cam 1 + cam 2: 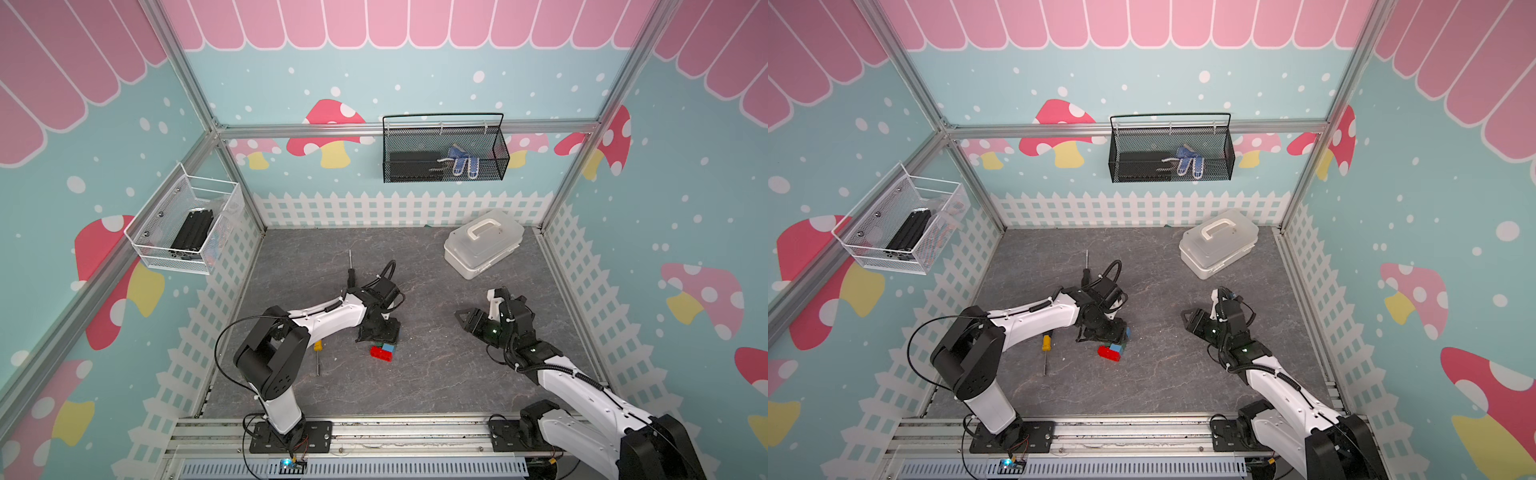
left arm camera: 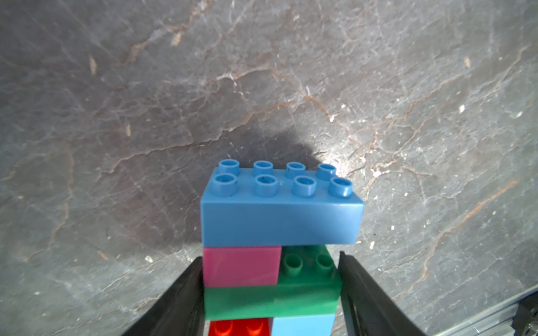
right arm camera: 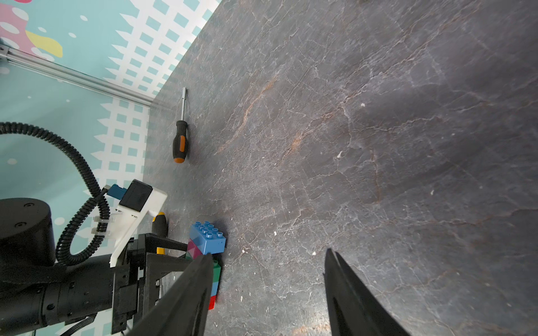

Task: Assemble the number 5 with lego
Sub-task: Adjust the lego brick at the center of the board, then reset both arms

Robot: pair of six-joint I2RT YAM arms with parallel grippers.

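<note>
While the left claw (image 2: 270, 256) straddles it, the number 5 (image 2: 279, 221) sits assembled.

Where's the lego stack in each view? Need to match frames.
Both top views: lego stack just below centre, at the left gripper.
Left wrist: between that gripper's fingers.
Right wrist: beside the left gripper, partly behind a finger of the right gripper.
Shared landmark: the left gripper.
</note>
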